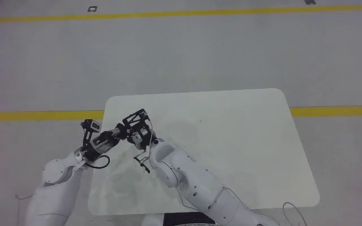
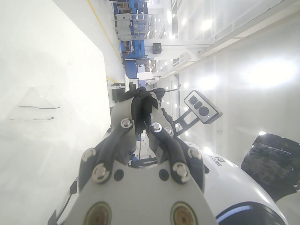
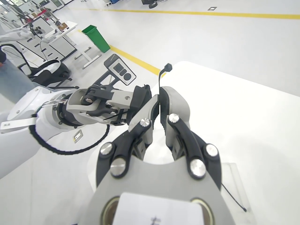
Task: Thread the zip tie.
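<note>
The zip tie (image 3: 159, 83) stood head-up over the desk (image 3: 234, 108), pinched in the clenched right gripper (image 3: 160, 104). The left gripper (image 2: 141, 104) looked clamped on its tail. Light, thin, springy and slick, it likely needed holds close to head and tip.

Thin zip tie (image 3: 160, 83) was matt black plastic. White table (image 1: 243, 135) looked smooth, faintly glossy. Ribbed pads (image 3: 165, 105) on right gripper (image 3: 159, 101) looked like black rubber.
</note>
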{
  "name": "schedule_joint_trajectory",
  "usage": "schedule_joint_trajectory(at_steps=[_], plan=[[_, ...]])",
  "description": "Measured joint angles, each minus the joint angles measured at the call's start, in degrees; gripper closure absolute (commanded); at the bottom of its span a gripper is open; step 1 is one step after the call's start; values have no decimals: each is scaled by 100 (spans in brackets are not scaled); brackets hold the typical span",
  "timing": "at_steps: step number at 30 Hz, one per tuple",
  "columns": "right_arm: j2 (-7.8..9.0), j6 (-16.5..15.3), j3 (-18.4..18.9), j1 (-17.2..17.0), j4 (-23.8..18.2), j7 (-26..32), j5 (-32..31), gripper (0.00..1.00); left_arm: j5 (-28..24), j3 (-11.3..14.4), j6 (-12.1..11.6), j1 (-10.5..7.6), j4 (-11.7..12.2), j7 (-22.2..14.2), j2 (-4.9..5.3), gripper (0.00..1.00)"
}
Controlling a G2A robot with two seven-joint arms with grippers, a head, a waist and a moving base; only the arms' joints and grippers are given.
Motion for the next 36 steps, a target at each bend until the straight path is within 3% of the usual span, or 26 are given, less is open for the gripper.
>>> schedule_joint_trajectory(at_steps=[12, 16, 26, 27, 28, 30, 36], plan=[[-2, -26, 11, -12, 17, -21, 24, 100, 27, -2, 3, 8, -40, -12, 5, 100], [15, -64, 37, -63, 32, -52, -38, 100, 70, 56, 66, 13, -119, 181, 0, 100], [13, -61, 61, -93, -28, -48, -63, 100, 57, 58, 81, 45, -150, 211, 21, 100], [14, -66, 67, -101, -40, -64, -60, 81, 58, 58, 81, 46, -149, 214, 22, 100], [15, -74, 73, -110, -50, -79, -57, 50, 58, 58, 81, 46, -147, 217, 24, 100], [20, -84, 86, -129, -71, -97, -61, 2, 56, 61, 81, 47, -145, 225, 28, 100], [33, -74, 110, -181, -153, -102, -132, 0, 39, 68, 72, 39, -129, 246, 37, 100]])
